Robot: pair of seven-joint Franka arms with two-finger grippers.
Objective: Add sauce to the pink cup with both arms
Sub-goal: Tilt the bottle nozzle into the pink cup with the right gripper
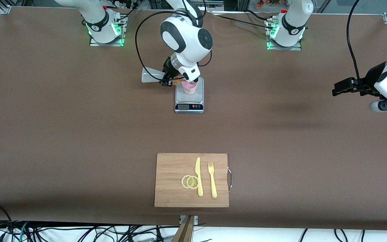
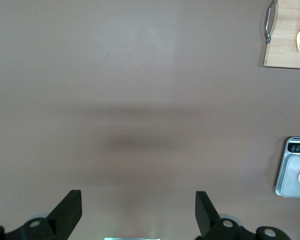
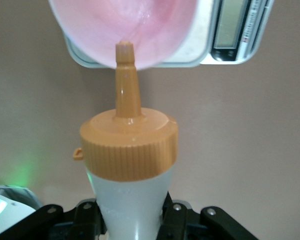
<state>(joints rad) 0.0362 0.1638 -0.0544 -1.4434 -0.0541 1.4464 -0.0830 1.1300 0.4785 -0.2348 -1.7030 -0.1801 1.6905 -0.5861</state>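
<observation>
The pink cup [image 1: 190, 88] stands on a small kitchen scale [image 1: 189, 100] in the middle of the table. My right gripper [image 1: 168, 78] is shut on the sauce bottle [image 1: 152, 75], a whitish squeeze bottle held tipped on its side with its orange cap toward the cup. In the right wrist view the bottle [image 3: 132, 205] sits between the fingers and its orange nozzle [image 3: 126, 75] points over the cup's rim [image 3: 125, 30]. My left gripper [image 1: 338, 89] hangs open and empty over bare table at the left arm's end; its fingers [image 2: 70, 210] show wide apart.
A wooden cutting board [image 1: 192, 179] lies nearer the front camera than the scale, with a yellow knife [image 1: 198, 176], a yellow fork [image 1: 212, 179] and two lemon slices [image 1: 190, 182] on it. The board's edge and the scale also show in the left wrist view [image 2: 290, 35].
</observation>
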